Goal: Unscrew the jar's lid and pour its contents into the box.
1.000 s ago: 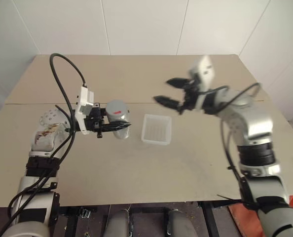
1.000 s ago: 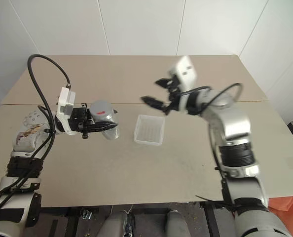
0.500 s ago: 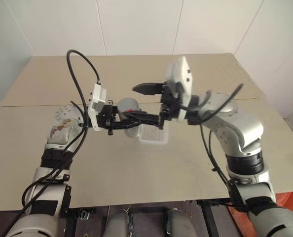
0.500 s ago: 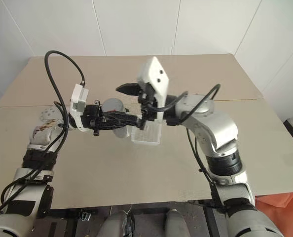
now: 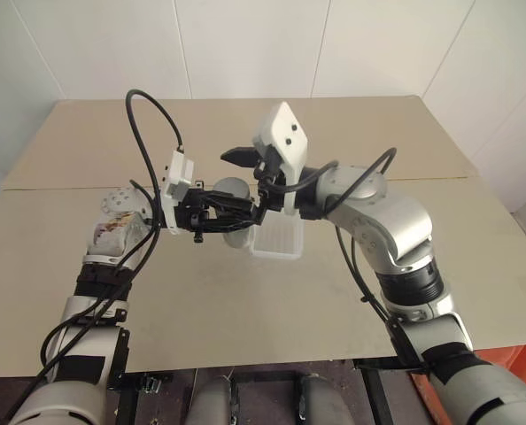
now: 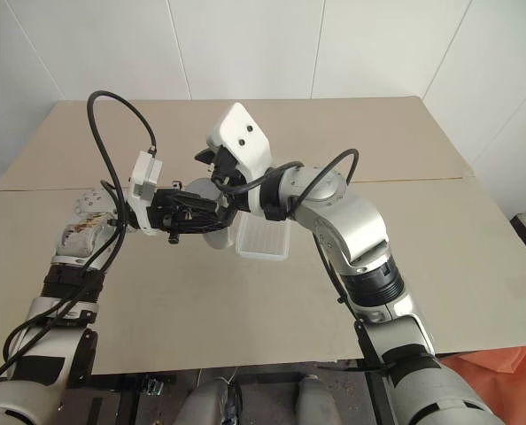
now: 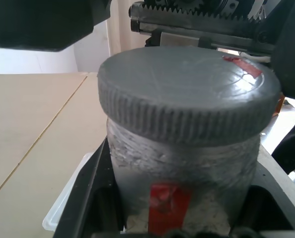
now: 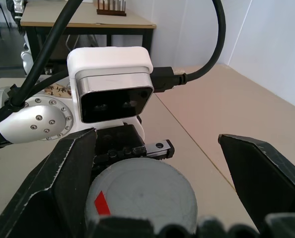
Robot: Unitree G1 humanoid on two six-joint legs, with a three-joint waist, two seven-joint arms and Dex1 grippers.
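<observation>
My left gripper point(image 5: 220, 218) is shut on the jar point(image 7: 182, 163), holding it upright above the table, just left of the box point(image 5: 281, 239). The jar is silvery with a red label point(image 7: 170, 203), and the grey ribbed lid point(image 7: 187, 94) sits screwed on top. My right gripper point(image 8: 155, 144) reaches in from the right and stands open. Its two black fingers point(image 8: 63, 183) stand on either side of the lid point(image 8: 142, 193), apart from it. The contents are hidden inside the jar. The box is a shallow translucent white tray lying flat on the table.
The beige table point(image 5: 245, 301) has a seam running across it behind the arms, and white walls rise behind its far edge. A black cable point(image 5: 148, 115) loops up from my left wrist. The right wrist view shows another table with a wooden rack point(image 8: 112, 7).
My right arm has swung left across the box, and its open fingers now straddle the lid. My left gripper has moved the jar slightly right, still shut on it.
</observation>
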